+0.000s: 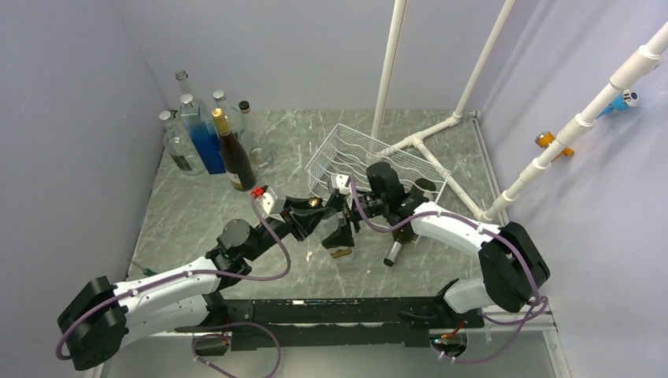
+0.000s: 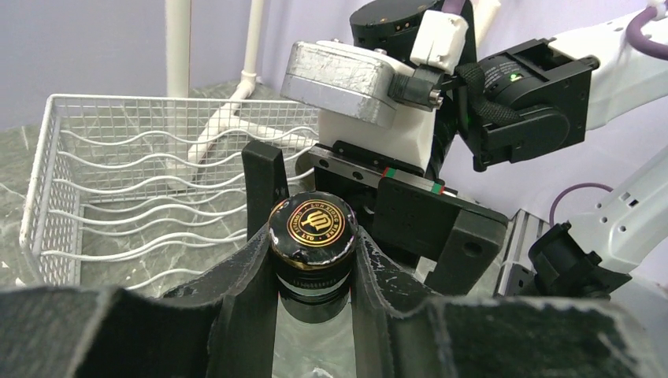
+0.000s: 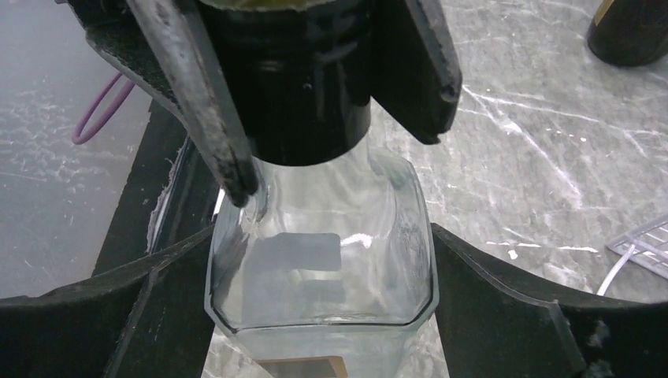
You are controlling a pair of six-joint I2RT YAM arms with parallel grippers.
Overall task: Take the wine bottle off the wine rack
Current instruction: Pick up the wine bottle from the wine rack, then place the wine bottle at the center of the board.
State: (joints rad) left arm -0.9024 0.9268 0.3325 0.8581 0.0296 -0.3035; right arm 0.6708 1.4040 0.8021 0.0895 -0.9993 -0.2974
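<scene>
**Clear glass, black cap: wine bottle off the rack, held between two arms**

Clear glass fills the right wrist view. The wine bottle (image 3: pixel 319 260) hangs in front of the wine rack (image 1: pixel 370 157), over the marble-patterned table (image 1: pixel 205 205) and outside the wire cradles. The left gripper (image 2: pixel 313 240) is clamped tight on the black, gold-stamped cap (image 2: pixel 313 227). The right gripper (image 3: pixel 321 244) flanks the bottle's shoulders, one finger on each side. Whether those fingers press the glass or stand just off it cannot be told. Nor is it clear whether the bottle's base rests on the table.

The removal itself looks done, and the step in hand appears to be a hand-over or a set-down. The next move calls for one firm hold while the other arm clears away. The bottle then needs an upright landing on bare table, away from the dark bottle (image 3: pixel 630 31) nearby.

Beyond, the rack's wavy rows show no bottle in the left wrist view. A cluster of bottles (image 1: pixel 209 138) stands in the far left corner.
</scene>
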